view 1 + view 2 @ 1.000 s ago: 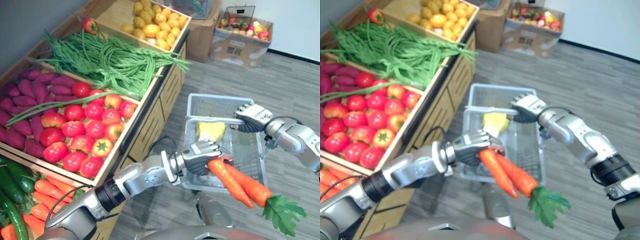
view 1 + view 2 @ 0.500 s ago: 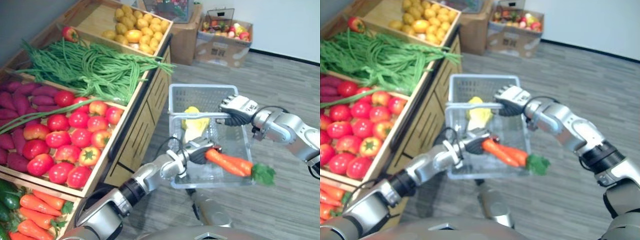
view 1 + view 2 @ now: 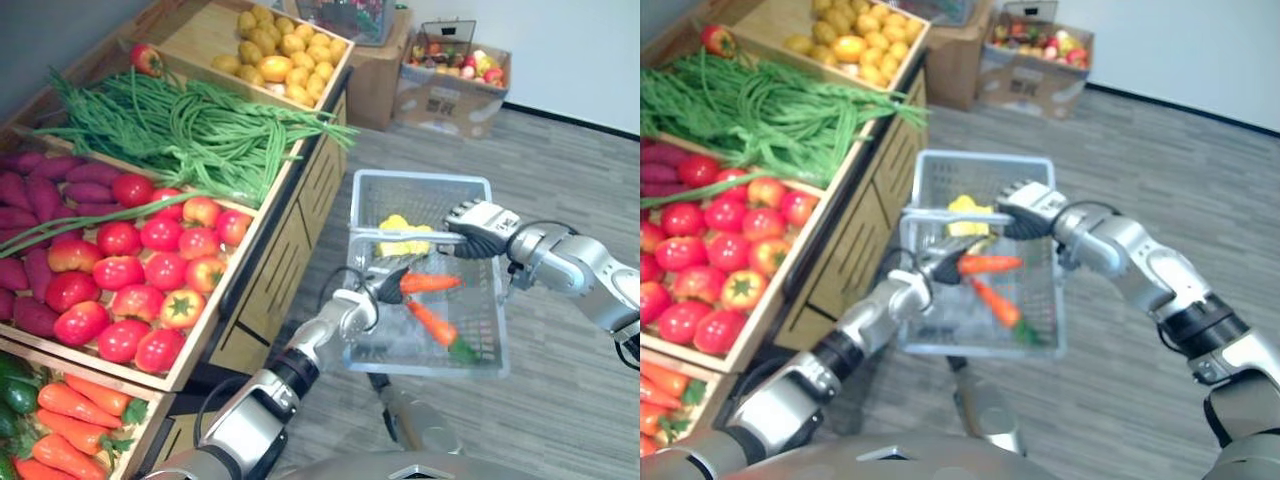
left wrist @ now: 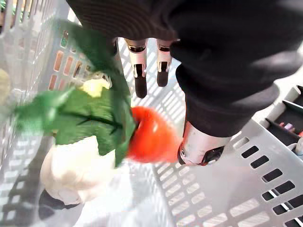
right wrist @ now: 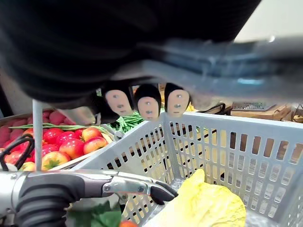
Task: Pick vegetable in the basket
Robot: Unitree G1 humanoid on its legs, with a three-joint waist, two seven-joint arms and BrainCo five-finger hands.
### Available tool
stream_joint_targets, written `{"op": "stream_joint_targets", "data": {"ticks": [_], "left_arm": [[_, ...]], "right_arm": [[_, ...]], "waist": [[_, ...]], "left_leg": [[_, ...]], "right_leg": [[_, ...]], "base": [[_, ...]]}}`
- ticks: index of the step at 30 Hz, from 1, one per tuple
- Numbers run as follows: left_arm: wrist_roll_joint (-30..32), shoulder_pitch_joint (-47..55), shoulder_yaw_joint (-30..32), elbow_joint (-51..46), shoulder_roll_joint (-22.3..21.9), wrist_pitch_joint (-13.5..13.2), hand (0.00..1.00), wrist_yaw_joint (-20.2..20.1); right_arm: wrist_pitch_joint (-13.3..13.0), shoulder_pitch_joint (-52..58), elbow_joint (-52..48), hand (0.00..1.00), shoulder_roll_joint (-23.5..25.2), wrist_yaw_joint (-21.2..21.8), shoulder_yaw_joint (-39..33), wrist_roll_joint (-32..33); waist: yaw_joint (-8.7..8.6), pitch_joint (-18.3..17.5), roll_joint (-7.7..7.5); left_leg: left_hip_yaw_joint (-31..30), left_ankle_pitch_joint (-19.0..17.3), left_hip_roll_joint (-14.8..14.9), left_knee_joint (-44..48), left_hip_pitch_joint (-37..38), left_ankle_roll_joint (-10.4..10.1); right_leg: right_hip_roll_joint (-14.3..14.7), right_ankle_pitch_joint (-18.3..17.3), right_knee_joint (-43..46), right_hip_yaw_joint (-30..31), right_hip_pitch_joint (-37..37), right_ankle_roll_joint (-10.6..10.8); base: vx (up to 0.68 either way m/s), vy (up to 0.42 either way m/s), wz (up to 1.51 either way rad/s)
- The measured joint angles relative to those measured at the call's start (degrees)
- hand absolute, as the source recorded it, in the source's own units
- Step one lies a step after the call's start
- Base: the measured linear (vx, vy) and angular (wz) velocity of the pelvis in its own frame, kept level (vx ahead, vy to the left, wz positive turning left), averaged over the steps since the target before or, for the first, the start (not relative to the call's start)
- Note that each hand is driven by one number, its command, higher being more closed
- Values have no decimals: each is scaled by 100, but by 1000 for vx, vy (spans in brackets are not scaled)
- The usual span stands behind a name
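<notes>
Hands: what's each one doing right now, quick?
Left hand: open, fingers straight inside the basket, carrot just beside them.
Right hand: shut on the basket handle.

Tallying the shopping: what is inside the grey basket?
Two carrots and a yellow leafy vegetable with a white base are in the basket. The left robot hand, also inside, hides part of its floor.
</notes>
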Motion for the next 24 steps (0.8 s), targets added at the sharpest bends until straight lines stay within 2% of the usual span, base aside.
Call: {"op": "stream_joint_targets", "data": {"ticks": [12, 17, 19, 20, 21, 22, 23, 24], "left_arm": [[6, -120, -94, -193, -169, -3, 0, -329], [-77, -117, -535, -1406, -79, -32, 0, -643], [-273, -107, -857, -2118, 206, -132, 0, -792], [-471, -103, -968, -2501, 358, -173, 0, -880], [-947, -103, -1103, -3029, 567, -262, 0, -1026], [-1785, -103, -1240, -3561, 791, -377, 0, -1296], [-2123, -101, -1274, -3780, 886, -393, 0, -1389], [-2757, -111, -1335, -4129, 1177, -389, 0, -1501]], "right_arm": [[122, 632, -186, 100, 67, 263, -696, 4], [178, 867, -192, 100, 463, 313, -1047, 10], [189, 983, -203, 100, 650, 315, -1388, 21], [216, 1041, -198, 100, 731, 309, -1524, 66], [263, 1116, -189, 100, 822, 302, -1657, 148], [343, 1173, -100, 100, 980, 289, -1728, 207], [351, 1222, -39, 100, 1064, 287, -1769, 245], [366, 1280, 155, 100, 1263, 262, -1807, 349]], "waist": [[115, 16, -26], [163, 18, -23], [194, 19, -21], [201, 20, -19], [253, 21, -17], [265, 26, -9], [272, 27, -7], [284, 28, -5]], "left_leg": [[-253, -14, -13, 14, -133, 0], [-377, -42, 153, 155, -235, 4], [-445, -55, 209, 202, -282, 9], [-491, -72, 261, 250, -316, 13], [-544, -89, 312, 306, -336, 21], [-618, -94, 348, 320, -341, 21], [-646, -94, 358, 318, -334, 21], [-747, -94, 366, 317, -334, 23]], "right_leg": [[-163, 20, -122, -161, 86, 22], [-155, 23, -142, -322, 92, 19], [-156, 23, -133, -383, 95, 19], [-156, 23, -127, -429, 95, 19], [-159, 22, -116, -485, 108, 19], [-171, 20, -115, -572, 164, 18], [-182, 16, -115, -607, 196, 14], [-213, 1, -114, -673, 258, -4]], "base": [[-59, -20, 9], [-60, -36, 13], [-55, -34, 14], [-48, -31, 19], [-62, -36, 27], [-63, -32, 26], [-62, -23, 30], [-85, -17, 32]]}}
